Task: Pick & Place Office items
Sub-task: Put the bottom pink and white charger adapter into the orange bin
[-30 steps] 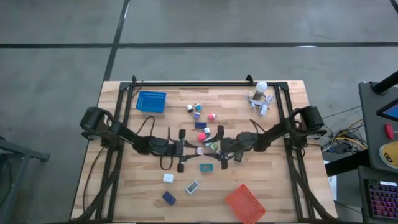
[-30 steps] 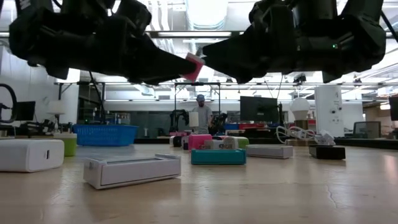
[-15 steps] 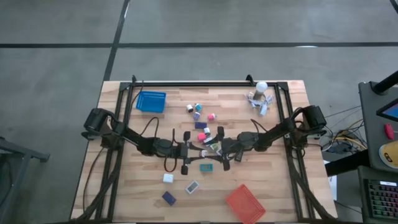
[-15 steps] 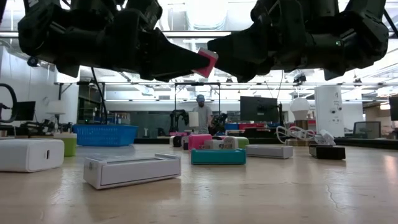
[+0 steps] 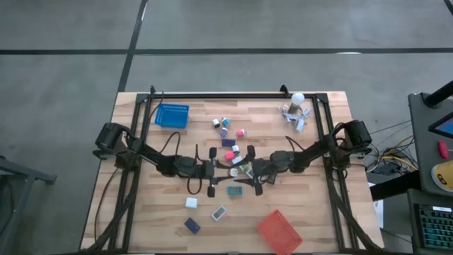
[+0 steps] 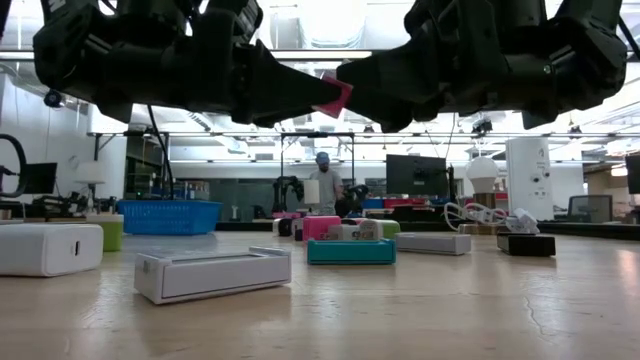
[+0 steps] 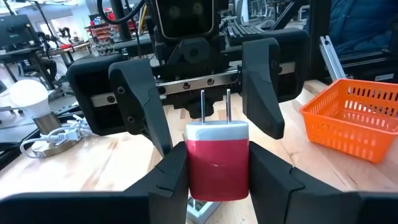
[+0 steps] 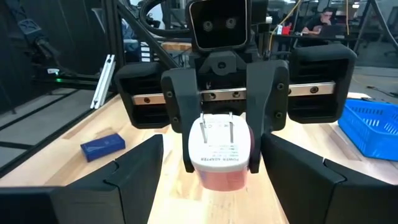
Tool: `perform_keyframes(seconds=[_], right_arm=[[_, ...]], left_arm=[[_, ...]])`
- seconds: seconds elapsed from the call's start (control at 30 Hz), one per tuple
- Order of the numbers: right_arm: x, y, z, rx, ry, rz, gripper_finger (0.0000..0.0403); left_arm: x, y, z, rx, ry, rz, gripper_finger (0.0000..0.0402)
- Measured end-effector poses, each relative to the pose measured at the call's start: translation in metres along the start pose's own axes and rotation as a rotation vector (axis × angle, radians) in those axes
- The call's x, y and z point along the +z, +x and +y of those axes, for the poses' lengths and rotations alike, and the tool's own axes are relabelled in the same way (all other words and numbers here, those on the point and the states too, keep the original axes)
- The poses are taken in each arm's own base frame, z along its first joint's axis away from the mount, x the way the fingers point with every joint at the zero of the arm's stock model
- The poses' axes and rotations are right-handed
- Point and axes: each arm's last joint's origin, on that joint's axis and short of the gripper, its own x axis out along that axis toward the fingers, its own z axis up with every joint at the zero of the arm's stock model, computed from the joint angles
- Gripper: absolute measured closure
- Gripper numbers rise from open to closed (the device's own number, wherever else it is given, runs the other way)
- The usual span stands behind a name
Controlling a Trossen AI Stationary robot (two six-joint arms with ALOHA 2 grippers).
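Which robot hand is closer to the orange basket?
Right. The right gripper hovers at table centre, nearer the orange basket; the left gripper, holding the red plug, faces it from farther off.

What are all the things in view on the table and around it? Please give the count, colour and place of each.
plug adapter: one, red and white, held above the table's middle
teal box: one, teal, on the table beside the end effectors
dark blue box: one, dark blue, near the table's edge on the left arm's side
blue basket: one, blue, corner on the left arm's side
orange basket: one, orange, edge on the right arm's side
lamp with bundled cord: one, white-topped, corner on the right arm's side
table: one, light wood
person: one, light top, room behind
left end effector: dark, shut on the adapter
right end effector: dark, open, facing it
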Motion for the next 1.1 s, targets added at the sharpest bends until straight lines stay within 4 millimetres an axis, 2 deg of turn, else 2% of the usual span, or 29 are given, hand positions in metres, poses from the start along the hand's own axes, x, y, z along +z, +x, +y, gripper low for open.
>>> perform_keyframes(seconds=[0.3,0.53,0.83,1.1], right_arm=[[0.001,0.001,-0.001,-0.022,0.002,0.000,0.0164],[0.004,0.013,0.000,-0.030,-0.001,0.086,0.0191],[0.004,0.015,0.004,-0.025,-0.006,0.099,0.0243],[0.004,0.015,0.005,-0.022,-0.005,0.107,0.0243]], left_arm=[[0.000,0.000,0.000,-0.001,-0.003,0.001,0.0280],[-0.003,-0.001,0.000,-0.005,0.001,0.022,0.0280],[-0.004,-0.002,-0.001,-0.007,0.006,0.024,0.0280],[-0.004,-0.002,-0.001,-0.006,0.002,0.021,0.0280]])
